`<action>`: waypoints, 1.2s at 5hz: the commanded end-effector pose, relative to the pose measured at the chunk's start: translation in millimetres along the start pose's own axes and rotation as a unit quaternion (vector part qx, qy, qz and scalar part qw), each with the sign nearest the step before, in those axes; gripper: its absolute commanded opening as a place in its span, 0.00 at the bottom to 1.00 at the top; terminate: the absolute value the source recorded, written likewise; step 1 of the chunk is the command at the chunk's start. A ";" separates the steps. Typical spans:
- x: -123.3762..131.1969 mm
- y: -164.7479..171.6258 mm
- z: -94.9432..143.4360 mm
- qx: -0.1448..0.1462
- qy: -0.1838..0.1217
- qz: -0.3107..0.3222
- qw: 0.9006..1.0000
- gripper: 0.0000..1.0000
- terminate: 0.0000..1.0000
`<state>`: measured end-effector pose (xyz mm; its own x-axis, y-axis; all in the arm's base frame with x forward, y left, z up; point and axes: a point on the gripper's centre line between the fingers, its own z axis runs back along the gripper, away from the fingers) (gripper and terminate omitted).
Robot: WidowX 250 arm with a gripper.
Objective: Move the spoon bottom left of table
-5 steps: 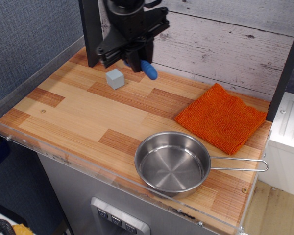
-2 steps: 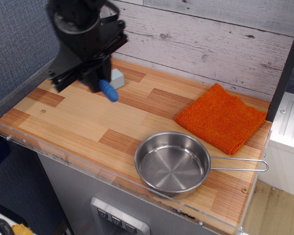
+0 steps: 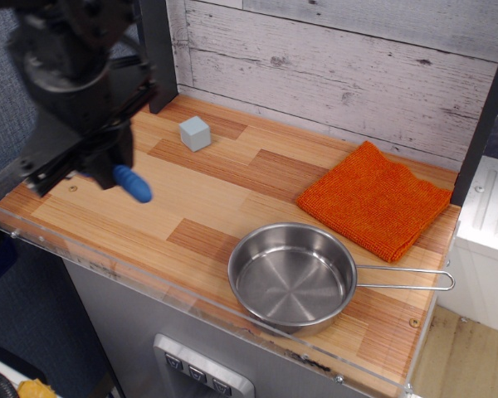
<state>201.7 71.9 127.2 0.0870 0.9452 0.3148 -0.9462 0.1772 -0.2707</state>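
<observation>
My black gripper [image 3: 100,170] hangs over the front left part of the wooden table [image 3: 207,207], above the surface. It is shut on the spoon [image 3: 131,183], whose bright-blue handle sticks out down and to the right from between the jaws. The spoon's other end, blue too, sticks out on the far side of the gripper. The arm's bulk covers the table's left corner.
A small grey cube [image 3: 195,133] sits at the back left. A steel pan with a wire handle [image 3: 295,278] stands at the front right. An orange cloth [image 3: 373,199] lies at the right. A clear acrylic rim [image 3: 149,278] edges the front. A dark post [image 3: 156,50] stands at the back.
My gripper has carried the spoon from the back beside the grey cube toward the front left of the table, and the cube is now uncovered.
</observation>
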 end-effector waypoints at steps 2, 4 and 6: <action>18.7 24.0 -25.8 0.035 -0.002 0.046 0.998 0.00 0.00; 34.3 27.4 -60.0 0.077 -0.006 0.037 0.996 0.00 0.00; 50.4 -0.2 -84.5 0.090 -0.013 -0.005 0.996 0.00 0.00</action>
<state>229.6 146.6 55.6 0.1000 0.9417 0.3212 -0.9892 0.1289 -0.0700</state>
